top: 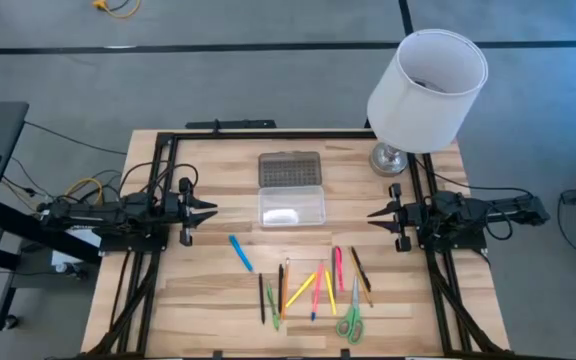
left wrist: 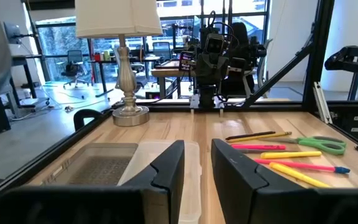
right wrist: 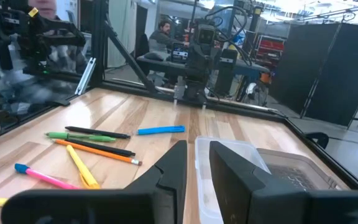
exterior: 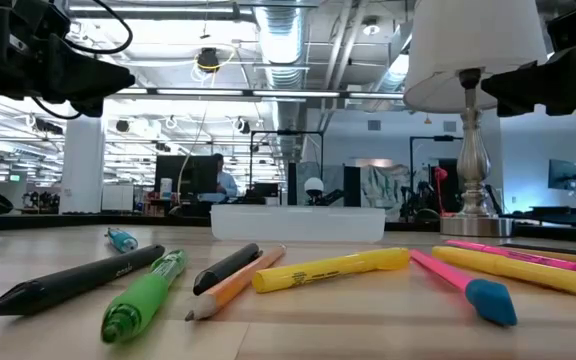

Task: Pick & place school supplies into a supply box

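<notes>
Clear supply box (top: 291, 207) open, dotted lid (top: 290, 168) flat behind; pens, pencils, markers (top: 313, 285), green scissors (top: 351, 318) scattered nearby.

The high view looks straight down over the whole desk (top: 208, 290). The low view sits at desk level, near the pens. Each wrist view faces the opposite arm across the supply box (top: 291, 205), which all views share.

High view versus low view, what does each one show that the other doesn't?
Only the high view shows the scissors and the box's open dotted lid; both views show both hands: left hand and right hand, waiting at the table's sides, clear of the supplies. Only the low view shows the room behind, with a person at a desk. Both show the clear box, the lamp, the blue pen and the scattered pens.
</notes>
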Robot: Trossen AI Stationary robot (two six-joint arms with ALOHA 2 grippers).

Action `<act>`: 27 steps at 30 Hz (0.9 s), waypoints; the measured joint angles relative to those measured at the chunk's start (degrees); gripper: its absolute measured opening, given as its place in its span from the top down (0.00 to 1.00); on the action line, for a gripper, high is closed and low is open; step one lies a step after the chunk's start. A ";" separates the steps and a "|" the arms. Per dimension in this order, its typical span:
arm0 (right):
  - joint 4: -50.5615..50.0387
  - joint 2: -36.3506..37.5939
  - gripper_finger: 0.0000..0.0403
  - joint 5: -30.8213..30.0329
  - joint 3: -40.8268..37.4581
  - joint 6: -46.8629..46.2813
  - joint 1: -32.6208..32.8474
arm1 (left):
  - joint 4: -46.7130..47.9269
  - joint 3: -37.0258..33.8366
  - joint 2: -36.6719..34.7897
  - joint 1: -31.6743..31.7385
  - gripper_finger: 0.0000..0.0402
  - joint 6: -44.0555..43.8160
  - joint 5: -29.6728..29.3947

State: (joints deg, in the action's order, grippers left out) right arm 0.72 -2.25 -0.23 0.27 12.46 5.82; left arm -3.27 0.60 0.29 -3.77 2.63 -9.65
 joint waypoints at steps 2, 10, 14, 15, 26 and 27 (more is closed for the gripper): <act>-0.01 0.00 0.84 0.01 0.00 -0.01 -0.01 | 0.00 0.01 -0.01 0.00 0.81 0.06 0.02; -0.01 0.01 0.84 0.00 0.00 -0.01 -0.02 | 0.00 0.00 0.00 0.00 0.81 0.04 0.00; 0.00 -0.01 0.84 0.00 0.00 -0.01 0.00 | 0.00 0.00 -0.02 0.00 0.81 -0.46 0.00; -0.01 0.01 0.84 0.02 0.00 -0.01 0.00 | 0.00 0.00 -0.01 0.00 0.81 -0.37 0.00; -0.01 -0.01 0.84 0.00 0.00 -0.01 0.00 | 0.00 0.00 -0.01 0.00 0.81 0.07 0.01; -0.01 0.01 0.84 0.00 0.00 -0.01 -0.02 | 0.00 0.00 -0.02 0.00 0.81 0.02 0.00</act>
State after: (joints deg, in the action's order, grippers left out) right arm 0.71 -2.25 -0.22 0.27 12.45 5.81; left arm -3.27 0.60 0.27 -3.77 2.66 -9.65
